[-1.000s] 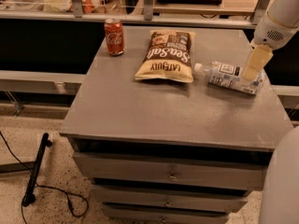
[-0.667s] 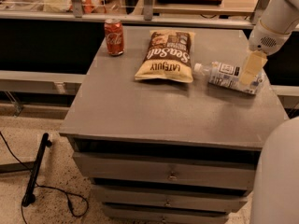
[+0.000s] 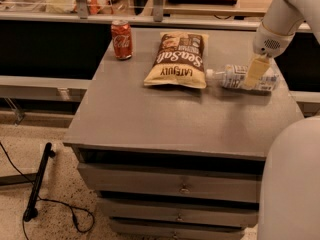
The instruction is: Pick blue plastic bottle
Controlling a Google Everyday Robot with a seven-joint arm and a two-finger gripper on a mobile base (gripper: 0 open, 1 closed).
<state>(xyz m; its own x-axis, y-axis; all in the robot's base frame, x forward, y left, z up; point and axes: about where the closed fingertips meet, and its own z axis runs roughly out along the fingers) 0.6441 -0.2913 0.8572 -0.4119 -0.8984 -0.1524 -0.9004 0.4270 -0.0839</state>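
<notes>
Pale-yellow gripper (image 3: 250, 81) sits over the clear blue plastic bottle (image 3: 229, 77), which has a white cap and a pale, dark-printed label. Tan-and-brown chip bag (image 3: 176, 61) with white lettering; red soda can (image 3: 121, 39); grey tabletop (image 3: 170, 120).

The robot's arm (image 3: 296, 4) is smooth white, its rounded wrist housing (image 3: 272, 36) marked by a patch of small vent holes, ending in a flat pale-tan gripper (image 3: 252, 76) low over the desk's (image 3: 175, 119) right rear side, with a broad white curved shell (image 3: 292, 184) nearest the camera.

- chip bag (image 3: 176, 60): "Sea Salt" in big white letters; the smaller line by it isn't legible
- red can (image 3: 121, 39): white Coca-Cola script
- blue plastic bottle (image 3: 230, 77): dark label print, unreadable; hand (image 3: 255, 73) sits over it
</notes>
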